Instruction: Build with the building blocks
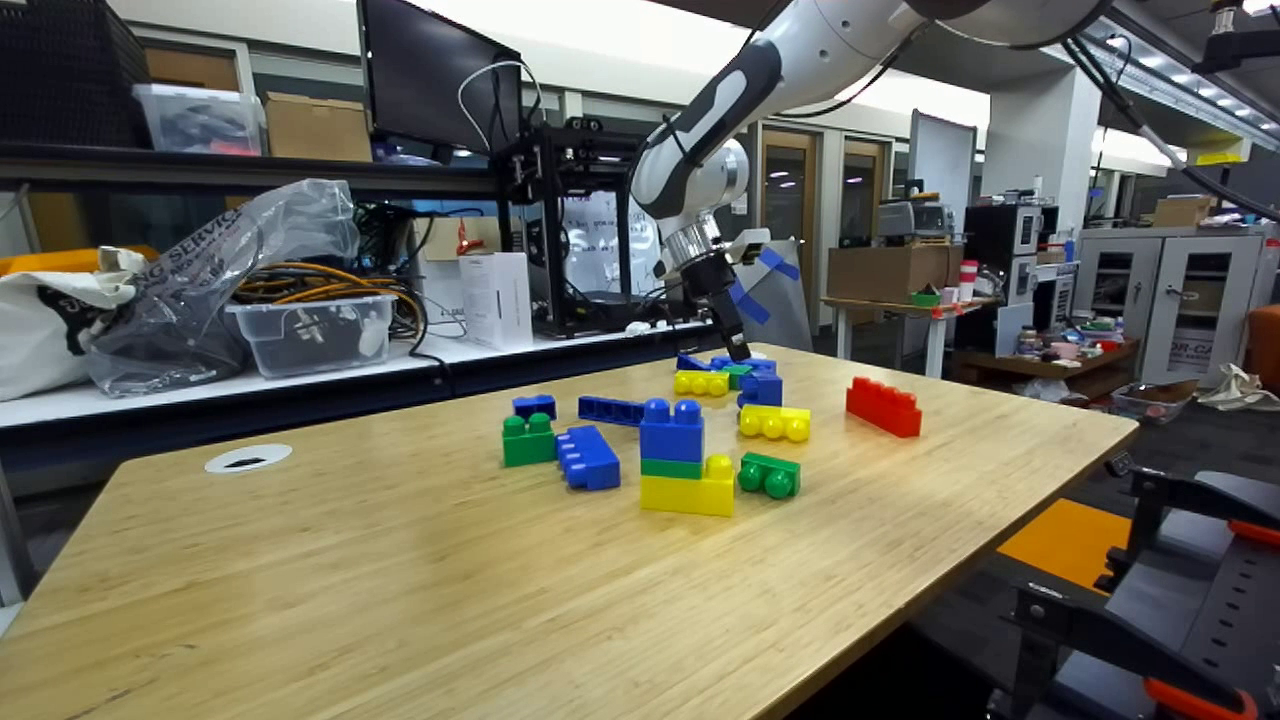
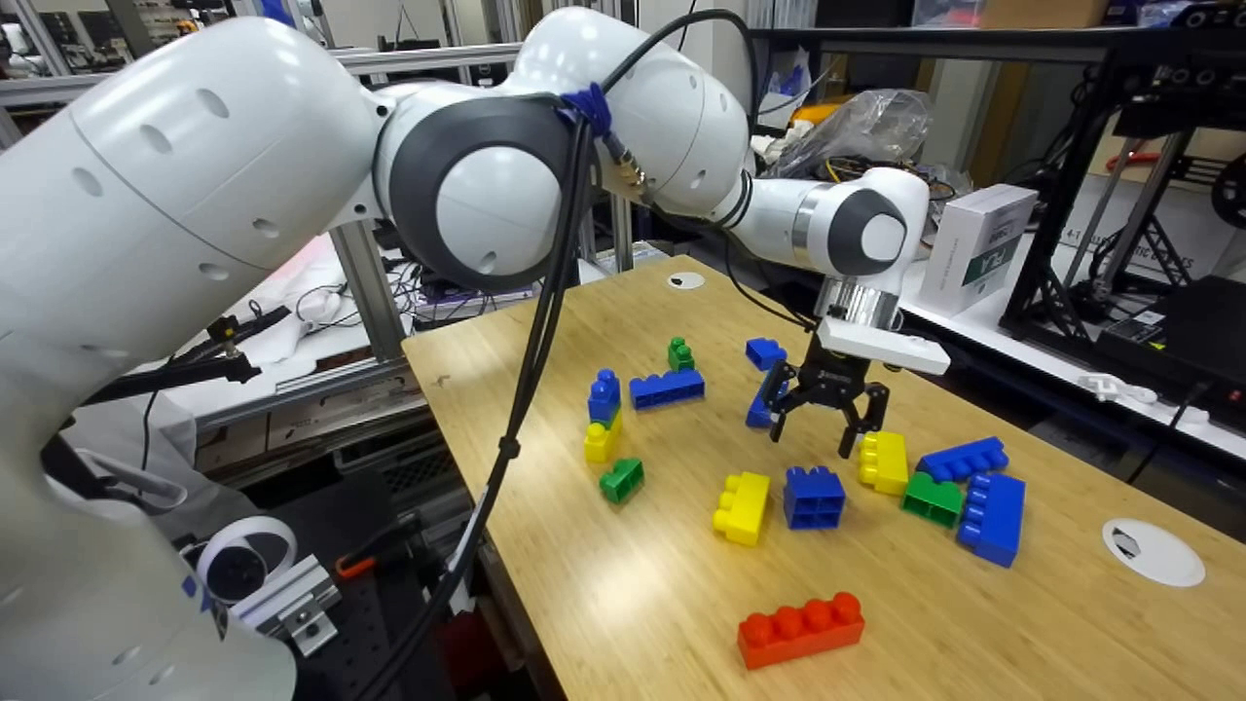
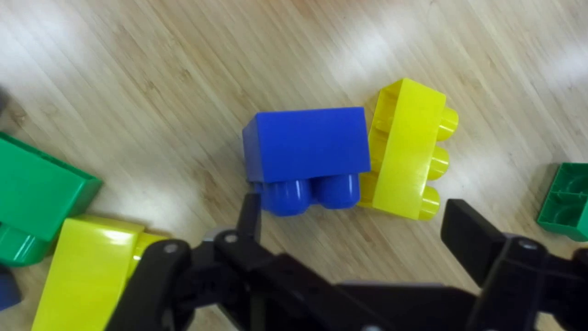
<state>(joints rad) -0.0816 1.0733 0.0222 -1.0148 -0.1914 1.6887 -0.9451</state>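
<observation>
Blue plastic in the wrist view: a short studded block (image 3: 312, 145) at eleven o'clock from the gripper (image 3: 353, 225), on its side, studs towards six. Fingers (image 3: 473, 243) spread wide apart, one tip close to the block's seven-o'clock corner in that view. Just beside the blue, at one o'clock from the gripper, a yellow three-stud block (image 3: 406, 156), likewise on its side, studs roughly towards three. Farther off at three, a hollow-sided green block (image 3: 567, 207). At nine, a cut-off green block (image 3: 41, 188) beside a part-hidden yellow block (image 3: 87, 271); touching or apart, cannot tell.

In an exterior view, the gripper above the table (image 2: 623, 594), tips parted, with the short studded block near, at six o'clock, hollow underside towards the camera. Also at six, well apart, a red four-stud block (image 2: 801, 631), studs up. At nine, an upright stack (image 2: 603, 417): blue over green over yellow. Towards ten, between stack and gripper, a long blue block (image 2: 667, 389). Out at three, a slanting blue block (image 2: 964, 458); at four, a thick blue block (image 2: 993, 516).
</observation>
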